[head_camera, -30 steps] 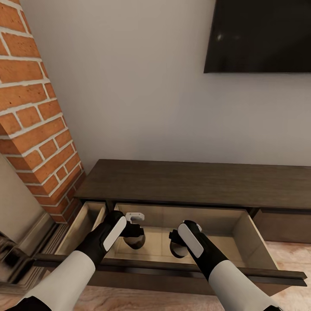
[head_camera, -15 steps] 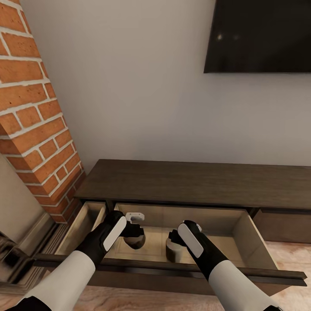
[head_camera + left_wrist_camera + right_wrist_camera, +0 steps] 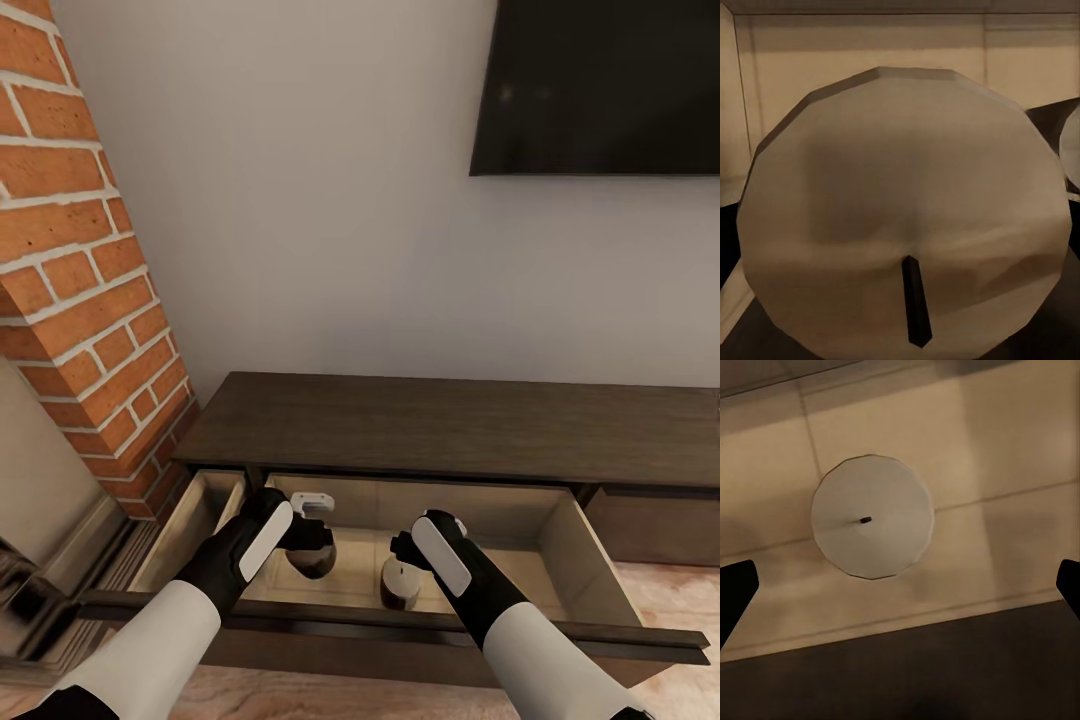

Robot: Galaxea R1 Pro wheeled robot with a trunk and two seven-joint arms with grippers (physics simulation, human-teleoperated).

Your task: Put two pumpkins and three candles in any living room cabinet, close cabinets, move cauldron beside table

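The long dark-brown cabinet (image 3: 450,420) stands against the wall with its wide middle drawer (image 3: 560,545) pulled open. Both my arms reach down into it. In my left gripper (image 3: 312,548), which is shut, I hold a tan candle (image 3: 314,566) above the drawer floor; its flat top and dark wick (image 3: 907,217) sit very close to the left wrist camera. My right gripper (image 3: 404,556) is open, its fingertips (image 3: 736,591) spread wide. Directly below it a second candle (image 3: 400,584) stands upright and free on the drawer floor (image 3: 872,516). Pumpkins, cauldron and table are out of view.
A smaller drawer (image 3: 195,525) at the cabinet's left end is also open, beside a red brick column (image 3: 70,280). The open drawer's dark front panel (image 3: 400,625) runs across just in front of my forearms. A black TV (image 3: 600,90) hangs on the wall above.
My right gripper opened and let go of its candle, which dropped and now stands on the drawer floor. The left gripper kept its candle and stayed put. The head camera tilted slightly.
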